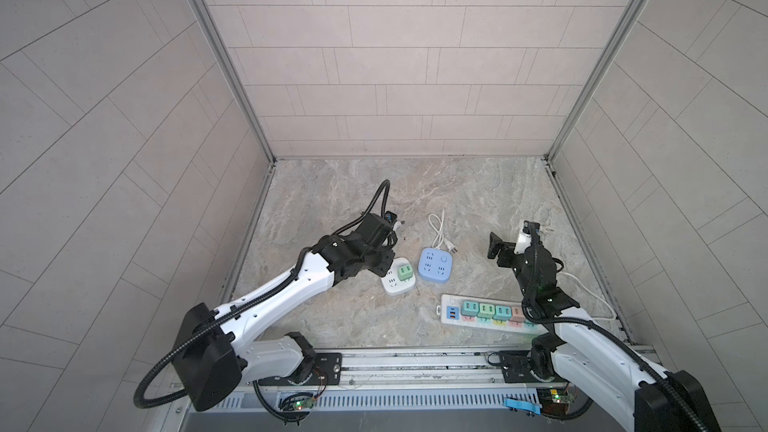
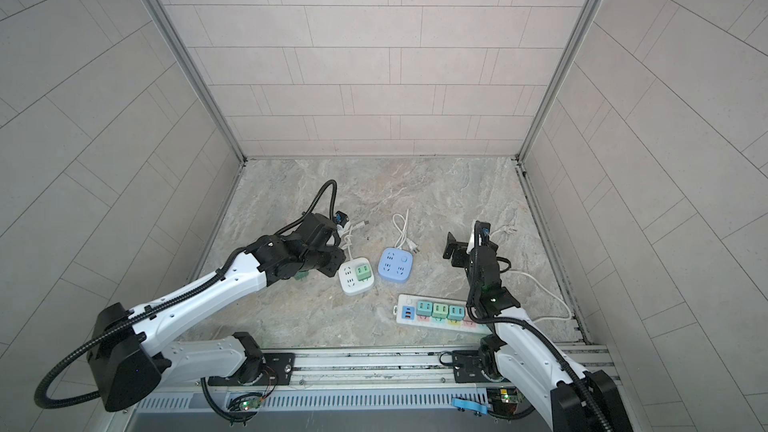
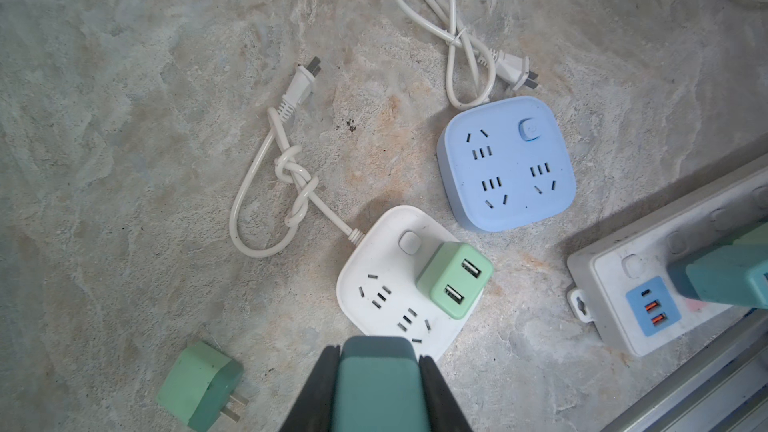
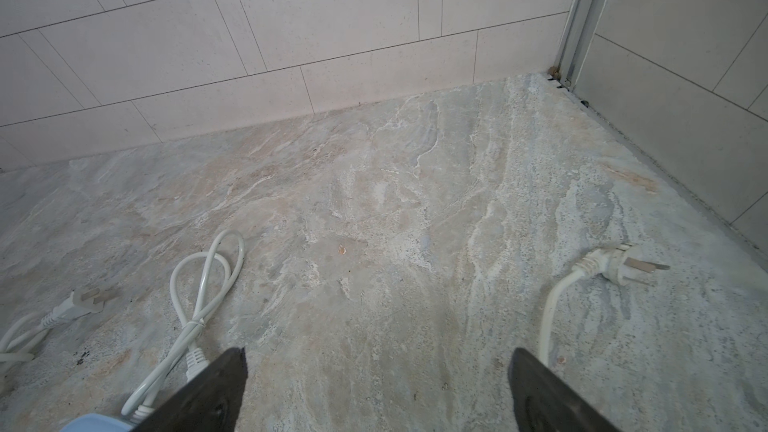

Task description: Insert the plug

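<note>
My left gripper (image 3: 379, 356) is shut on a dark teal plug (image 3: 380, 392), held just above the near edge of the white square socket block (image 3: 374, 276). A light green USB adapter (image 3: 455, 280) is plugged into that block. In both top views the left gripper (image 1: 383, 265) hangs over the white block's (image 1: 392, 286) left side, and the held plug is hidden under it. A blue square socket block (image 1: 435, 264) lies to its right. My right gripper (image 4: 378, 357) is open over bare floor, raised right of the blue block (image 2: 395, 265).
A loose green plug (image 3: 199, 384) lies on its side on the floor left of the white block. A long power strip (image 1: 449, 303) holding several coloured adapters lies at the front right. White cords with plugs (image 4: 619, 265) trail across the floor. Tiled walls enclose three sides.
</note>
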### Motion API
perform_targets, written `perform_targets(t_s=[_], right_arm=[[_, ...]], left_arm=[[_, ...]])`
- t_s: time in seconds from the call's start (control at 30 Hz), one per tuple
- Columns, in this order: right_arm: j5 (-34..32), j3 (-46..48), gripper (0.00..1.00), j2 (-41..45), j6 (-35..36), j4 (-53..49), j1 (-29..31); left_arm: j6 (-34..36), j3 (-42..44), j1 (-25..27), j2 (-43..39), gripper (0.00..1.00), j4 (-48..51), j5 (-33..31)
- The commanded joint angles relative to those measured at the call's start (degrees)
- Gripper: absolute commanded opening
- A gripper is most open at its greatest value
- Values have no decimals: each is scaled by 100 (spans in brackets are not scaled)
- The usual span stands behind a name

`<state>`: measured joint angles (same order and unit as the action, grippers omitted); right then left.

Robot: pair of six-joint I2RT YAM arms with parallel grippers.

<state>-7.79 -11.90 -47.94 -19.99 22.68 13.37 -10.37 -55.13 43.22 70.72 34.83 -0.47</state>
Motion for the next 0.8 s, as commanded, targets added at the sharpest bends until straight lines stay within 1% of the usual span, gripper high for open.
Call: perform_targets(t_s=[0.0, 0.07, 0.1, 0.13, 0.17, 0.2, 0.27, 0.37, 0.53, 0.67, 0.77], right_arm=[[41, 30, 100, 40, -128, 132, -10], [34, 52, 100, 84, -126, 123, -9], [32, 63, 100, 106, -128, 127, -9], [33, 78, 100, 123, -128, 132, -1], [29, 86, 100, 141, -128, 132, 4], [24, 91, 100, 153, -128, 132, -1], [29, 98, 100, 174, -128, 125, 8], [26, 97, 100, 173, -128, 136, 8], [28, 101, 100, 178, -119, 139, 17], [23, 100, 100, 162, -119, 137, 28], [24, 100, 100, 163, -114, 142, 42]], left_arm=[[312, -101, 55, 102, 0, 131, -37], [597, -115, 55, 380, 0, 182, 4], [796, -136, 55, 511, 0, 232, 165], [1144, -164, 69, 667, 0, 312, 474], [1426, -241, 118, 819, 0, 419, 622], [1599, -339, 210, 926, 0, 540, 506], [1732, -416, 316, 1067, 0, 544, 290], [1915, -523, 318, 1160, 0, 512, 494], [2267, -573, 318, 1278, 0, 427, 601], [2566, -445, 301, 1271, 0, 153, 638], [2656, -369, 275, 1324, 0, 159, 475]])
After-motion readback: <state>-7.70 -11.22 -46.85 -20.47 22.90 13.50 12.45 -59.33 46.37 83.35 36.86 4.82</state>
